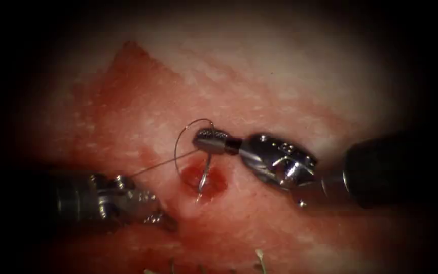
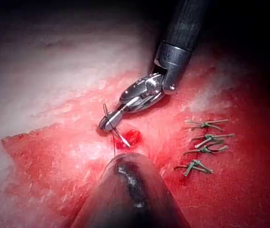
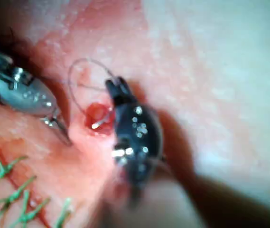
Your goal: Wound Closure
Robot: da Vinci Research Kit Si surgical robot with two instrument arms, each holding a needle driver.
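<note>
Green stitches [image 1: 259,256] nearest, at near edge. Your left tool [image 1: 153,215] low on tissue [image 1: 290,86], left of red wet spot [image 1: 206,181]; cannot tell what it holds. Thread [image 1: 163,163], thin and limp, runs from it toward right tool [image 1: 202,139]. Right jaws clamped on needle [image 1: 204,177] near upper end; curve dips into red spot, looks seated in tissue. Judgement: needle stiff, slick, light, so grip flat on body, not tip; tissue soft, tears easily.

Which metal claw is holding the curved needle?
The right tool, entering from the right: its jaws clamp the needle above the red spot. The left tool sits lower, left, away from it.
</note>
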